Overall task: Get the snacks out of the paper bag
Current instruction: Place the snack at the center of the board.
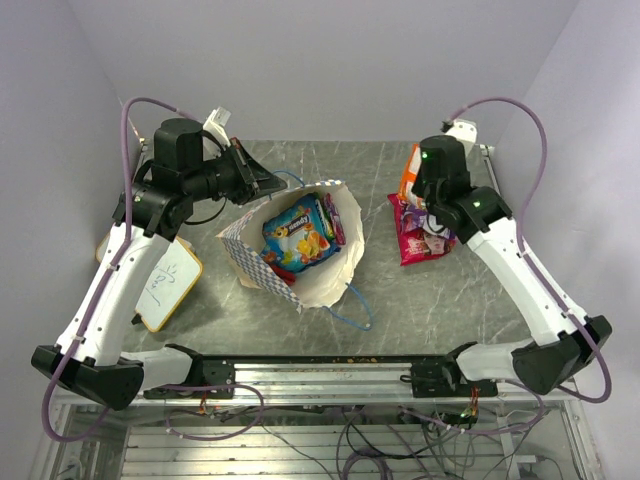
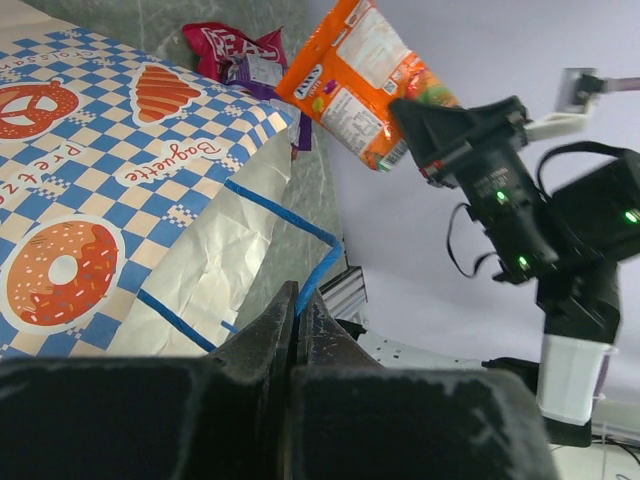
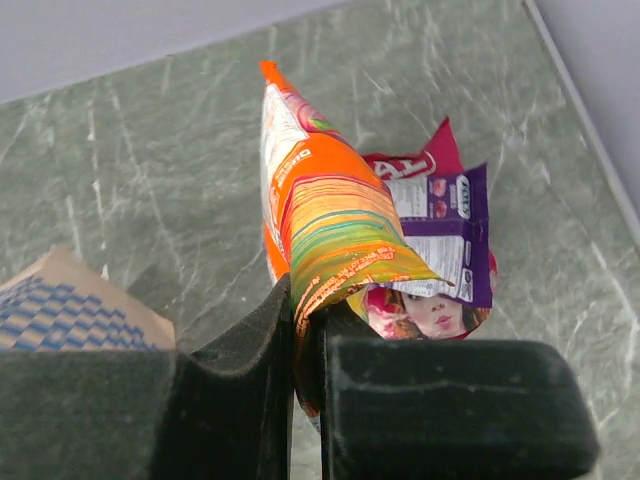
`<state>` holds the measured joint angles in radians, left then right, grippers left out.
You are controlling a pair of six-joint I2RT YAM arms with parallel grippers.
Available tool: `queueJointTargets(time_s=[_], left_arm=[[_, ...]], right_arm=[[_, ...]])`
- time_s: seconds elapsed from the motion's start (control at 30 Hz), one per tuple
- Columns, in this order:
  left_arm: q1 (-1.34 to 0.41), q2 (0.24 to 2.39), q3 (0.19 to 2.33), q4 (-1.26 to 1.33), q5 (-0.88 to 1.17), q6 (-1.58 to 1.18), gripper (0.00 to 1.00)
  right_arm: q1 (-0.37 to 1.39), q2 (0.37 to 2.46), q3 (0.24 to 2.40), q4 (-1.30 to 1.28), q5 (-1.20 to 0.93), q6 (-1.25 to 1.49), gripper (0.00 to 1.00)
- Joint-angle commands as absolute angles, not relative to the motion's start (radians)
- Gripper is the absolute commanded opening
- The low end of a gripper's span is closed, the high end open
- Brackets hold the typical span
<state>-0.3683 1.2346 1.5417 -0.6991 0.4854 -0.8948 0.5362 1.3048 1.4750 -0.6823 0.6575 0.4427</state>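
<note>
The paper bag [image 1: 330,262] lies open at the table's middle, with a blue packet [image 1: 298,233] and other snacks inside. Its checkered side takes up the left part of the left wrist view [image 2: 120,170]. My left gripper [image 2: 297,300] is shut on the bag's blue cord handle [image 2: 322,272] at the bag's far-left rim [image 1: 262,182]. My right gripper [image 3: 305,315] is shut on an orange packet [image 3: 318,215] and holds it above the table at the right [image 1: 408,176]. A red-magenta packet [image 1: 418,238] lies flat under it, also in the right wrist view [image 3: 440,235].
A yellow-framed whiteboard [image 1: 168,285] lies at the table's left edge, under the left arm. A second blue cord handle [image 1: 352,310] trails on the table in front of the bag. Walls stand close at the back and both sides.
</note>
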Motion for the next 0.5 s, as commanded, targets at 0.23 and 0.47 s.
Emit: queueJointTargets(time_s=[0.23,0.47], left_arm=[[-0.376,1.222,1.565,-0.651,0.508,-0.947,0.07],[-0.376,1.237,1.554,-0.621,0.526,-0.967,0.07]], right_arm=[[0.118,1.33,1.246,-0.293,0.157,0.724,0.0],[-0.044,1.452,1.125,-0.151,-0.03,0.825,0.0]])
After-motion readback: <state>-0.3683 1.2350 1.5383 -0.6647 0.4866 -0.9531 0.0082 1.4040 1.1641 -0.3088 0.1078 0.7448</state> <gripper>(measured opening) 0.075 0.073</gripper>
